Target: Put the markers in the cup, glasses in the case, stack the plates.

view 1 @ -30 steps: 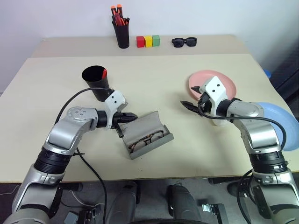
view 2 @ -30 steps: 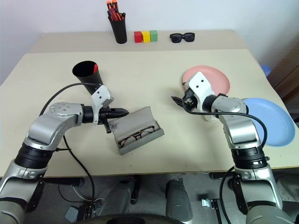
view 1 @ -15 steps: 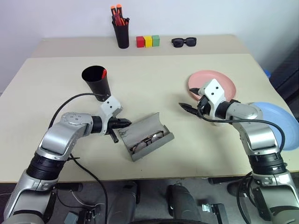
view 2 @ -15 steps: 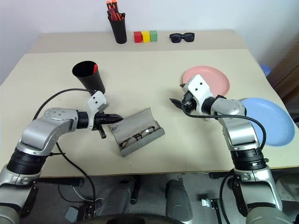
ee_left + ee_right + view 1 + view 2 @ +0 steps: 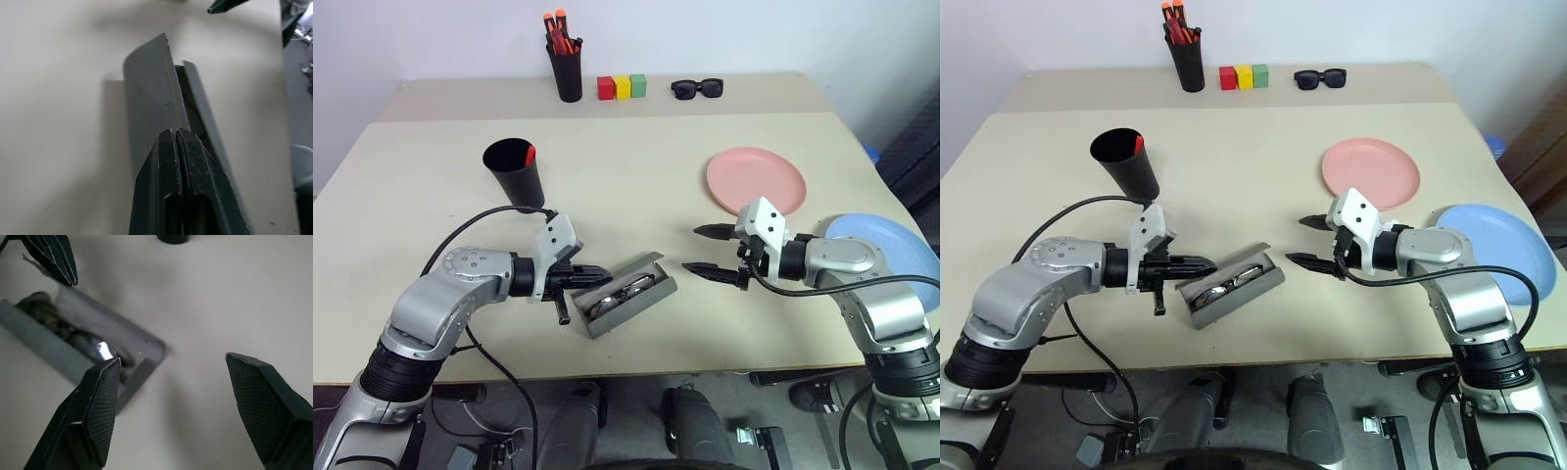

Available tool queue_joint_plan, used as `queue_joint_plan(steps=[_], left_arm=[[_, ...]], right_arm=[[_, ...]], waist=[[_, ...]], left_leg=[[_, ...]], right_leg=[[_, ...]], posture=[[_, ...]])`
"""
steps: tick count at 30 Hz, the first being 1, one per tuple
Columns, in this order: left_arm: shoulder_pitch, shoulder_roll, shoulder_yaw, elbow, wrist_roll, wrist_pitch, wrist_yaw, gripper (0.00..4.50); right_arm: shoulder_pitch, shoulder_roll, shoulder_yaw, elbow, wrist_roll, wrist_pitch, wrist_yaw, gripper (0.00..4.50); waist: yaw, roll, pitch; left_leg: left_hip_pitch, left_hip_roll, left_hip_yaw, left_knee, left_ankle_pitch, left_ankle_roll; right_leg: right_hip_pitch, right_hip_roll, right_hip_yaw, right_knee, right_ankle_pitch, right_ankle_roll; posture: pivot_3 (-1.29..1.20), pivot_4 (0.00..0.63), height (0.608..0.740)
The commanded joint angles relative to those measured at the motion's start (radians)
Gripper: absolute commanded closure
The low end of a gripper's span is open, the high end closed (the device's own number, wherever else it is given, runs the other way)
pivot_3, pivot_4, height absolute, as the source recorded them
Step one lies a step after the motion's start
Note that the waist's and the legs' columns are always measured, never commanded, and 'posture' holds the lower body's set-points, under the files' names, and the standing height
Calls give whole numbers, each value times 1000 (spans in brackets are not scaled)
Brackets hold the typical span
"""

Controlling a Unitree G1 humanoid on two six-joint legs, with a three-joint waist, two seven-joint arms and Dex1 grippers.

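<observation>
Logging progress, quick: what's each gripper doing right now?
Left gripper: shut, empty, tips against the case lid.
Right gripper: open, holding nothing.

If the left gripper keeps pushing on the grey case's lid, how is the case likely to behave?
The case looks light and lies loose on the table, so it may slide. Its half-lowered lid probably swings on its hinge. The glasses inside look thin and fragile. The left gripper, shut, sits at its end.

Left gripper (image 5: 177,134), jaws pressed together, meets the case (image 5: 151,93) lid.
</observation>
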Motion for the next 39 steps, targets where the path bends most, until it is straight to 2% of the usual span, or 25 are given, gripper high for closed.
queue_joint_plan(steps=[1, 10, 19, 25, 28, 33, 34, 39], left_arm=[[19, 20, -36, -49, 6, 0, 1, 4480], [44, 44, -94, -57, 46, -50, 8, 4480], [67, -100, 98, -18, -21, -196, 71, 4480], [157, -89, 109, -58, -18, -210, 79, 4480], [169, -94, 107, -71, -18, -208, 96, 4500], [171, -111, 100, -79, -20, -204, 123, 4500], [171, -114, 100, -81, -21, -204, 127, 4500], [171, -134, 106, -78, -27, -210, 147, 4500]], right_arm=[[-10, -9, -20, -43, 26, 5, -3, 998], [-78, -3, -6, 49, -54, -29, -72, 998], [-229, 14, 69, 387, -343, -117, -324, 998], [-309, 60, 120, 596, -449, -185, -400, 998], [-335, 87, 123, 636, -454, -200, -398, 1889], [-353, 108, 128, 646, -469, -216, -395, 4265], [-354, 107, 129, 645, -474, -223, -397, 4391], [-341, 86, 110, 584, -485, -228, -399, 4391]], waist=[[1, 0, 0], [2, 0, 0], [1, 0, 0], [-5, 1, 0], [-3, 1, 0], [1, 1, 0], [1, 1, 0], [-1, 1, 0]], left_leg=[[0, 0, 0, 0, 0, 0], [0, 0, 0, 0, 0, 0], [0, -1, 1, 0, 0, 0], [0, -2, 3, 0, 0, 0], [0, -2, 3, 0, 0, 0], [0, -2, 3, 0, 0, 0], [0, -2, 3, 0, 0, 0], [0, -2, 3, 0, 0, 0]], right_leg=[[0, 0, 0, 0, 0, 0], [0, 0, 0, -1, 0, 0], [0, 0, 0, -1, 0, 0], [-1, 0, 1, -1, 1, 1], [0, 1, 1, -1, 2, 3], [0, 0, 1, -1, 2, 3], [0, 0, 1, -1, 2, 3], [0, 1, 1, -1, 2, 3]], posture=[[0, 150, 740], [0, 150, 740], [0, 150, 740], [0, 150, 740], [0, 150, 740], [0, 150, 740], [0, 150, 740], [0, 150, 740]])
